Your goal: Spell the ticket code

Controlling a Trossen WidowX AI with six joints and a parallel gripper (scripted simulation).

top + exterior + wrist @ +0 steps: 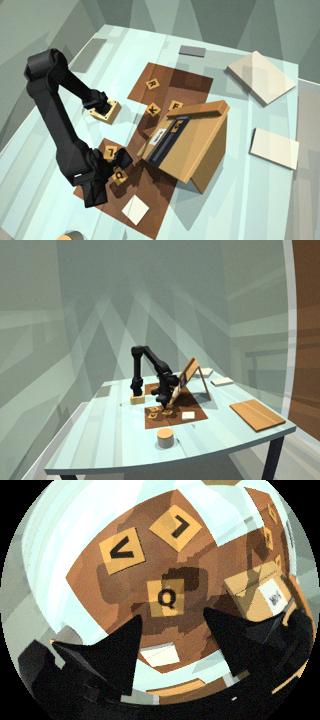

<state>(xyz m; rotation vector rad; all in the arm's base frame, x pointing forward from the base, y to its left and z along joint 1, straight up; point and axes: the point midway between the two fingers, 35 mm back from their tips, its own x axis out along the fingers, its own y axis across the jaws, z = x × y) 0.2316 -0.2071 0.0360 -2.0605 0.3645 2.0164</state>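
Note:
My gripper (116,167) (163,405) (174,615) is open and empty, hanging just above the Q tile (119,175) (168,411) (166,598) on the brown mat (155,74) (175,422). The L tile (110,151) (154,409) (176,526) and a V tile (153,416) (122,550) lie close by. The R tile (152,84), the K tile (153,109) and an E tile (175,105) lie further back. The tilted wooden board (196,144) (189,370) carries a dark rail (165,144) with an S tile (177,125) at its upper end. The white ticket (157,136) beside the rail appears to read SQR.
A white card (135,209) (188,415) (160,655) lies on the mat's near end. A capped cylinder (165,437) stands near the front edge. Pale slabs (261,76) (275,148) and a flat orange panel (257,414) lie to the right. The arm's base block (105,112) stands left of the mat.

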